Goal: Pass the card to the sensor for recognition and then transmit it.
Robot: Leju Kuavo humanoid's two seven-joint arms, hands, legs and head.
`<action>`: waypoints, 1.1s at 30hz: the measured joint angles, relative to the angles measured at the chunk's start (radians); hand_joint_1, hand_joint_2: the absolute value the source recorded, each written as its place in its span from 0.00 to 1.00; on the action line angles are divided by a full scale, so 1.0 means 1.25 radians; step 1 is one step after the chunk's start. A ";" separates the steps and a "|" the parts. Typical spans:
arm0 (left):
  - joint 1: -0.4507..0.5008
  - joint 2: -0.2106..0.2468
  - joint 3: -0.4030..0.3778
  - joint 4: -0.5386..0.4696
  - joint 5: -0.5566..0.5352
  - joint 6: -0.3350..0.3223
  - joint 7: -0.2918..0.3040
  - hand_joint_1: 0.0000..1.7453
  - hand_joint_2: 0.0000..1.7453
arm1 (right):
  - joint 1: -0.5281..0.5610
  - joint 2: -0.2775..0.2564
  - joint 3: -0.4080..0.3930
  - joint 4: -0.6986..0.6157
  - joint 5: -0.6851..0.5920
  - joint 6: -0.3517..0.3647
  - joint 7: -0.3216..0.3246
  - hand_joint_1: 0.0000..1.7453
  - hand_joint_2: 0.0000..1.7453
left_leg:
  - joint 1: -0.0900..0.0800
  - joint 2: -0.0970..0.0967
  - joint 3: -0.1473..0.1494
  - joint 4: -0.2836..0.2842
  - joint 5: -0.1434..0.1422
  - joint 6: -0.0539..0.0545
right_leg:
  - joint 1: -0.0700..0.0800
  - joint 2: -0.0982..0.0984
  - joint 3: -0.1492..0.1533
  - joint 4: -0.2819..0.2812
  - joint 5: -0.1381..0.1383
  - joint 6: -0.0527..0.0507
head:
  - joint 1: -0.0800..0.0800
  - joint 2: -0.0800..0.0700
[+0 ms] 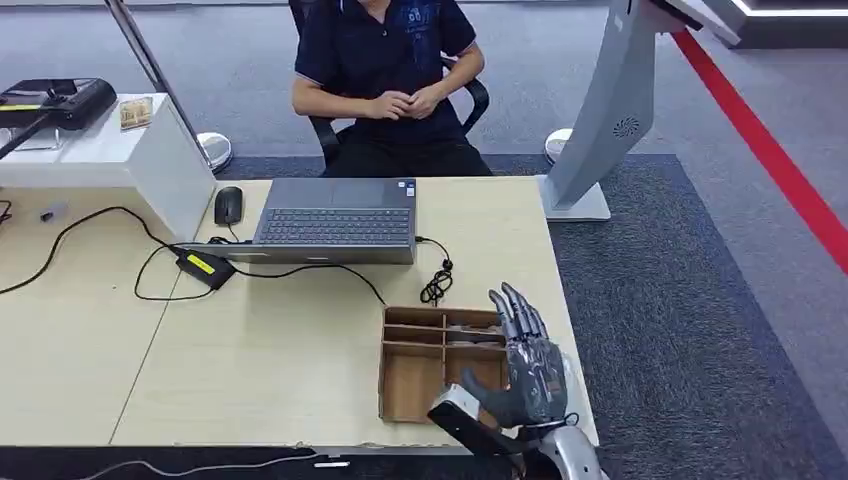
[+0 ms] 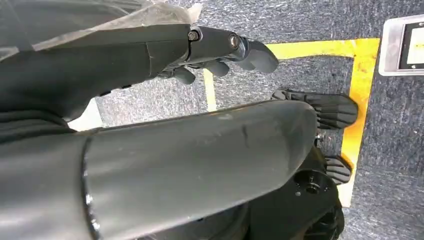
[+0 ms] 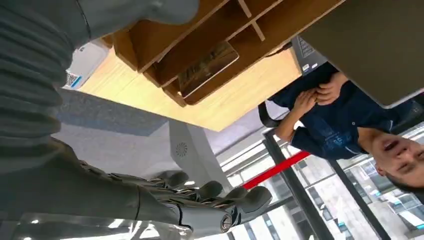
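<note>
Thin, stiff, light and likely slick, leaning on edge in a far compartment of the cardboard tray at the table's near right: card, best pinched by an edge; right hand spread empty above, left hand hanging fully open, empty.
</note>
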 joint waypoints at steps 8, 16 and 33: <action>0.000 0.001 -0.001 0.000 -0.005 -0.002 0.000 0.00 0.00 | -0.019 0.027 0.004 0.073 -0.026 -0.042 -0.015 0.00 1.00 | 0.000 0.000 0.000 0.000 0.000 0.000 | 0.000 0.000 0.000 0.000 0.000 0.000 | 0.000 0.000; 0.000 0.003 -0.001 0.000 -0.011 -0.006 0.000 0.00 0.00 | -0.029 0.034 -0.002 0.102 -0.016 -0.051 -0.013 0.00 1.00 | 0.000 0.000 0.000 0.000 0.000 0.000 | 0.000 0.000 0.000 0.000 0.000 0.000 | 0.000 0.000; 0.000 0.007 -0.001 0.000 -0.020 -0.010 0.000 0.00 0.00 | -0.043 0.038 -0.028 0.121 0.010 -0.055 -0.009 0.00 1.00 | 0.000 0.000 0.000 0.000 0.000 0.000 | 0.000 0.000 0.000 0.000 0.000 0.000 | 0.000 0.000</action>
